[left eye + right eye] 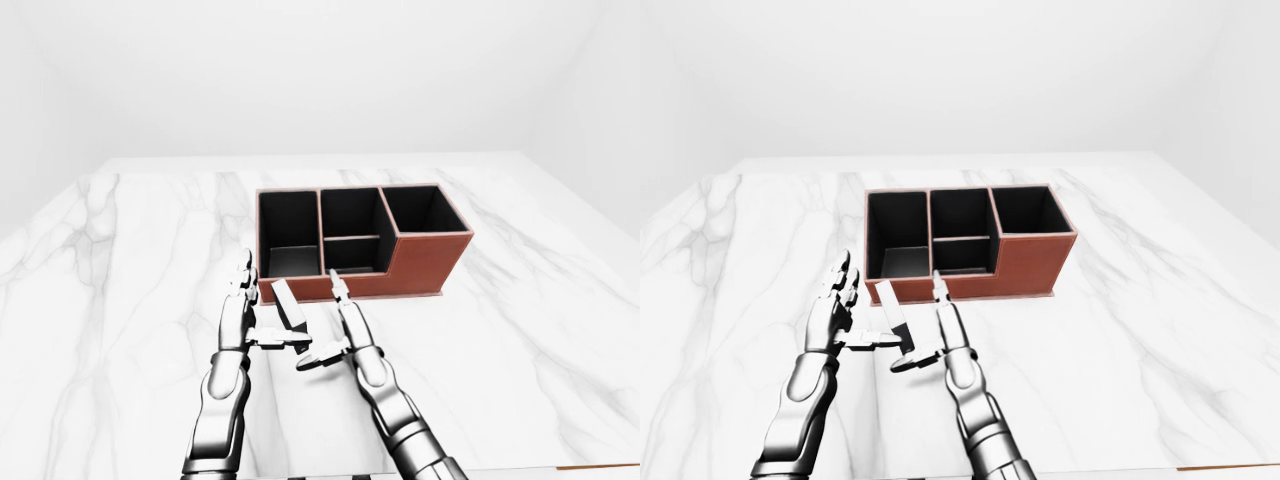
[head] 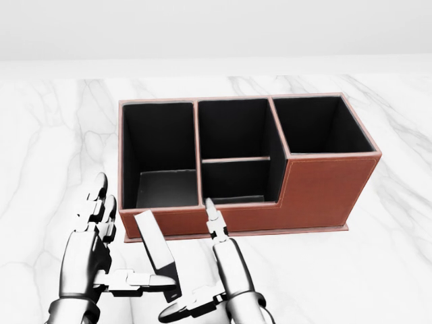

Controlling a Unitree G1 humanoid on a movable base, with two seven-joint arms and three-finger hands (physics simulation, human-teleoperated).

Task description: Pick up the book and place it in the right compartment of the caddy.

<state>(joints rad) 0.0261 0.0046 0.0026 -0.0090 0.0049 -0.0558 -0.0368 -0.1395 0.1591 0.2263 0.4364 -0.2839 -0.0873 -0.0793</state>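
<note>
Bare white room, blank walls, no furniture beyond one large white marble tabletop [image 1: 120, 260] veined in grey. Surface looks polished and hard; a thing set on it would likely slide easily.

Brown leather-look caddy [image 2: 324, 189] sits centre of the head view, black-lined. Left compartment, a middle one split by a crosswise divider, and a taller right compartment [image 2: 320, 125] at upper right. All appear empty.

The book [image 2: 156, 253] stands tilted on the marble at lower centre-left of the head view, just below the caddy's near wall: thin, dark cover, pale edge. Judged stiff, light, smooth-sided, prone to tipping or slipping if pinched at one corner. Best hold: across both flat faces near mid-height, thumb on one side, fingers on the other.

Left hand [image 2: 91, 253] at lower left, fingers extended upward, thumb reaching to the book's lower edge; open, not closed round it. Right hand [image 2: 216, 277] at lower centre, fingers straight, thumb spread toward the book; open, holding nothing.
</note>
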